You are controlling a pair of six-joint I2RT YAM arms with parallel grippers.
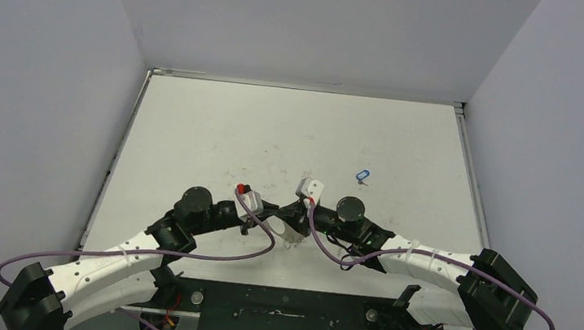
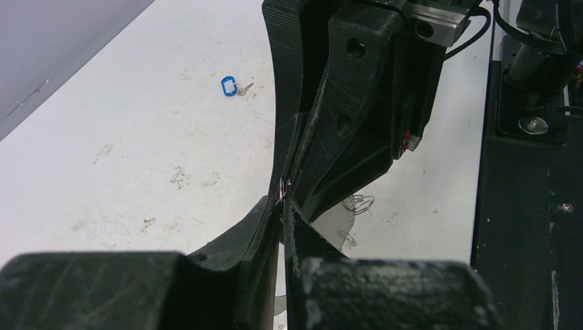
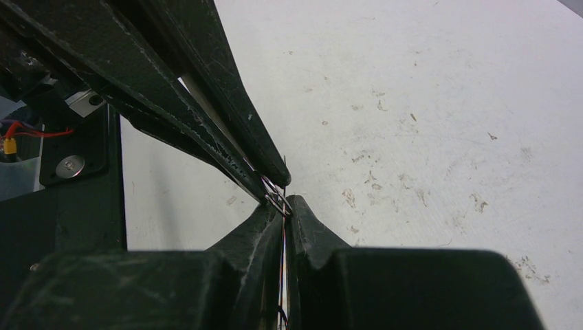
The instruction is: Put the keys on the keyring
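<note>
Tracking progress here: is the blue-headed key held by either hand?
No, the blue-headed key lies loose on the table, with nothing touching it.

Blue-headed key (image 1: 363,175) well apart from keyring (image 1: 292,235)

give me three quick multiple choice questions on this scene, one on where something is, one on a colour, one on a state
1. Where is the blue-headed key?
A. in the left gripper
B. lying on the table, beyond both grippers
C. on the arm bases

2. What colour are the cables?
A. green
B. yellow
C. purple

3. How do the left gripper and the right gripper stand?
A. both wide open
B. both shut, tip to tip
C. one open, one shut

Answers:
1 B: the top view shows it lying alone, apart from both grippers.
2 C: purple loops show in the top view.
3 B: each wrist view shows its own fingers closed, meeting the other's tips.
</note>
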